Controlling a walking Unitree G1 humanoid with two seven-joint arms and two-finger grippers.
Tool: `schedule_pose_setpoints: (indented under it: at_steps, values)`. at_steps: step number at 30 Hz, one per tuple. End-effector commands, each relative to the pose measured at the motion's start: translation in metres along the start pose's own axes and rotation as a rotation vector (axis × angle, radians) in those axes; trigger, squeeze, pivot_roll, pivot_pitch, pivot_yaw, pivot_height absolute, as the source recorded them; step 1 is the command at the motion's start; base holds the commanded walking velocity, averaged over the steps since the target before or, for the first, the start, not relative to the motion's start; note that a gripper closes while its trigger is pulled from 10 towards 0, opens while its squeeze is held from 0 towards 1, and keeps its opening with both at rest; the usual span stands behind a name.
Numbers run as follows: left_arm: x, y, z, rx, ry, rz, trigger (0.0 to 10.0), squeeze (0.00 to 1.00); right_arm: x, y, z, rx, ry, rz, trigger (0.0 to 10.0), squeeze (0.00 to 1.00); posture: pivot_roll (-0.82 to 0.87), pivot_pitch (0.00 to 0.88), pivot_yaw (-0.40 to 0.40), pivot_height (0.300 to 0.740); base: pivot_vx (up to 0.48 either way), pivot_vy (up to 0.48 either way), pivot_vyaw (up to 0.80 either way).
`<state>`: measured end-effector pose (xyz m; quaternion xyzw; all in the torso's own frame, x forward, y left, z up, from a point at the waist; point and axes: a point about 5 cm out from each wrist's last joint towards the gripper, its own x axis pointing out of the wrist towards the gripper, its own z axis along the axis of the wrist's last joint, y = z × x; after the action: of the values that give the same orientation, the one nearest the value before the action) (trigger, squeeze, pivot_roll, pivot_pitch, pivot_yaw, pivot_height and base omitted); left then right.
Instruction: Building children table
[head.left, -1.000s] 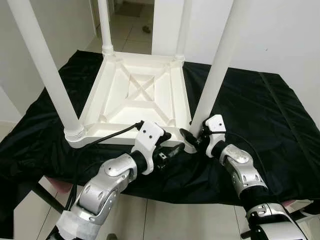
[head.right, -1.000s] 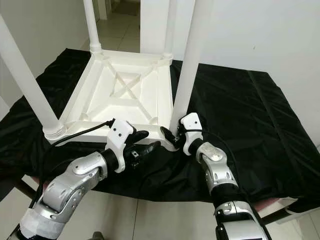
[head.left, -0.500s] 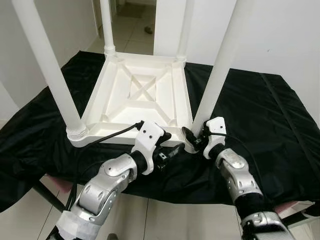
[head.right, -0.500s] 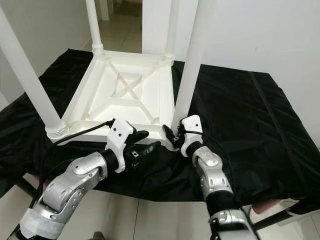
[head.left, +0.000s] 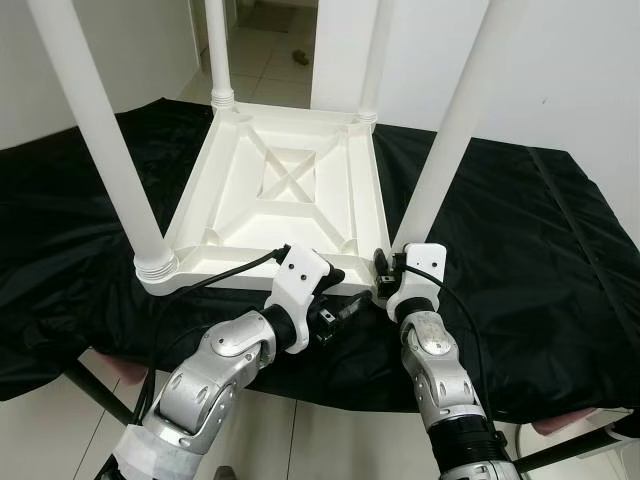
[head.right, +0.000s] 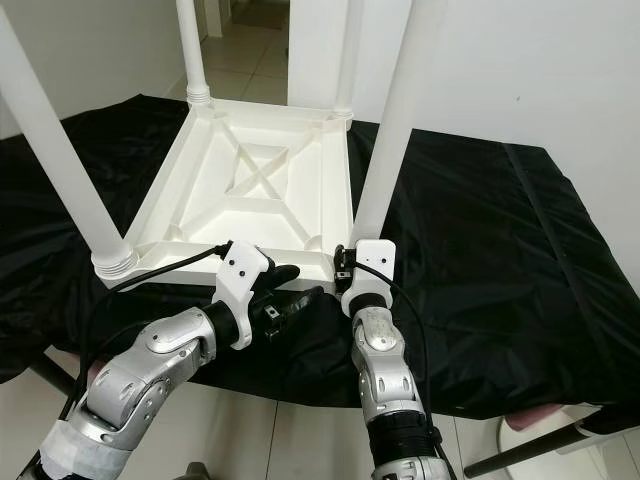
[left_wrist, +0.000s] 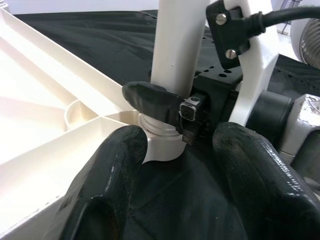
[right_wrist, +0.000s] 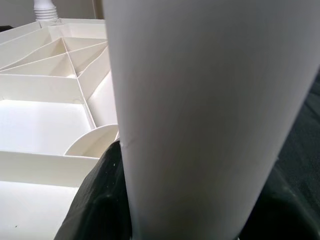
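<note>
Fingers of the right tool (head.left: 384, 272) clasped the near right leg (head.left: 446, 135) of the white children's table (head.left: 290, 195) low down, just above its collar; the left wrist view showed one black finger (left_wrist: 152, 100) wrapped across the front of that leg, which the head views could not resolve. The right wrist view gave the leg as a broad white column close before the lens, with dark finger (right_wrist: 100, 195) beside it and the ribbed underside beyond. The left tool (head.left: 338, 307) lay just beside the same corner, its two fingers (left_wrist: 107, 185) spread apart and holding nothing, resting low over the black cloth (head.left: 520, 250).

From the head views the table sat upside down on the cloth-draped surface, its crossed ribs facing up and four legs standing upward. The near left leg (head.left: 98, 140) rose from a ringed collar at the front corner, and the two far legs (head.left: 219, 50) stood at the back corners. Beyond lay a tiled floor (head.left: 265, 45) and white walls (head.left: 560, 70).
</note>
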<state>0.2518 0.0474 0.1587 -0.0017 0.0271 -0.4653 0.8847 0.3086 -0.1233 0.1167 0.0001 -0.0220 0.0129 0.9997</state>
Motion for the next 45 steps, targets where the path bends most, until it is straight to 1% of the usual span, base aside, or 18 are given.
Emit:
schedule_pose_setpoints:
  at_steps: [1,2,3,4,5,12,17,18,21,24,28,30,34,35,36,37,40,45]
  values:
    - [0.000,-0.004,0.000,0.001,0.001,-0.024,10.0,0.00,-0.006,-0.003,-0.014,-0.014,0.075,-0.011,0.0,0.00,0.07,0.000,-0.058,0.740,0.000,0.000,0.00]
    - [0.000,-0.004,0.000,0.001,0.001,-0.024,10.0,0.00,-0.006,-0.003,-0.014,-0.014,0.075,-0.011,0.0,0.00,0.07,0.000,-0.058,0.740,0.000,0.000,0.00]
    - [0.000,-0.004,0.000,0.001,0.001,-0.022,10.0,0.00,-0.006,-0.002,-0.014,-0.007,0.083,-0.009,1.1,0.00,0.07,0.000,-0.058,0.740,0.000,0.000,0.00]
    - [0.000,-0.004,0.000,0.001,0.001,-0.022,10.0,0.00,-0.006,-0.002,-0.014,-0.007,0.083,-0.009,1.1,0.00,0.07,0.000,-0.058,0.740,0.000,0.000,0.00]
    - [0.000,-0.004,-0.001,0.001,0.001,-0.021,10.0,0.00,-0.007,-0.001,-0.012,0.008,0.082,-0.018,10.0,1.00,0.07,0.000,-0.061,0.740,0.000,0.000,0.00]
    - [-0.001,-0.004,-0.002,0.000,0.003,-0.021,10.0,0.00,-0.007,-0.003,-0.005,0.045,0.052,0.059,10.0,1.00,0.07,0.000,-0.065,0.740,0.000,0.000,0.00]
    - [0.000,-0.004,-0.002,0.002,0.002,-0.023,10.0,0.00,-0.004,-0.016,-0.004,0.028,0.051,0.172,10.0,1.00,0.07,0.000,-0.064,0.740,0.000,0.000,0.00]
    - [0.000,-0.004,-0.002,0.003,0.001,-0.024,10.0,0.00,-0.001,-0.021,-0.002,-0.002,0.047,0.227,10.0,0.00,0.06,0.000,-0.063,0.740,0.000,0.000,0.00]
    - [0.001,-0.004,-0.001,0.004,0.001,-0.026,10.0,0.00,0.001,-0.027,0.000,-0.051,0.041,0.281,10.0,0.00,0.06,0.000,-0.063,0.740,0.000,0.000,0.00]
    - [0.002,-0.004,-0.001,0.005,0.001,-0.031,10.0,0.00,0.006,-0.032,0.002,-0.116,0.044,0.413,10.0,0.00,0.05,0.000,-0.056,0.740,0.000,0.000,0.00]
    - [0.002,-0.004,-0.001,0.007,0.001,-0.035,10.0,0.00,0.010,-0.034,0.004,-0.177,0.038,0.514,10.0,0.00,0.05,0.000,-0.055,0.740,0.000,0.000,0.00]
    - [0.003,-0.003,0.000,0.010,-0.001,-0.036,10.0,0.00,0.014,-0.031,0.001,-0.224,0.063,0.622,10.0,0.00,0.06,0.000,-0.055,0.740,0.000,0.000,0.00]
    - [0.003,-0.003,0.000,0.012,-0.003,-0.035,10.0,0.00,0.015,-0.029,-0.002,-0.232,0.078,0.665,10.0,0.00,0.06,0.000,-0.056,0.740,0.000,0.000,0.00]
    - [0.003,-0.003,0.000,0.012,-0.003,-0.034,10.0,0.00,0.015,-0.028,-0.003,-0.237,0.077,0.684,3.4,0.00,0.06,0.000,-0.056,0.740,0.000,0.000,0.00]
    - [0.003,-0.003,0.000,0.012,-0.003,-0.034,10.0,0.00,0.015,-0.028,-0.003,-0.237,0.077,0.684,3.4,0.00,0.06,0.000,-0.056,0.740,0.000,0.000,0.00]
    - [0.002,-0.003,0.000,0.013,-0.004,-0.033,10.0,0.00,0.014,-0.026,-0.006,-0.243,0.087,0.725,0.0,0.00,0.06,0.000,-0.055,0.740,0.000,0.000,0.00]
    - [0.002,-0.002,0.001,0.014,-0.003,-0.030,10.0,0.00,0.013,-0.023,-0.013,-0.250,0.112,0.771,0.0,0.00,0.06,0.000,-0.054,0.740,0.000,0.000,0.00]
    - [0.001,-0.002,0.000,0.014,0.001,-0.030,10.0,0.00,0.013,-0.025,-0.017,-0.235,0.124,0.759,0.0,0.00,0.06,0.000,-0.051,0.740,0.000,0.000,0.00]
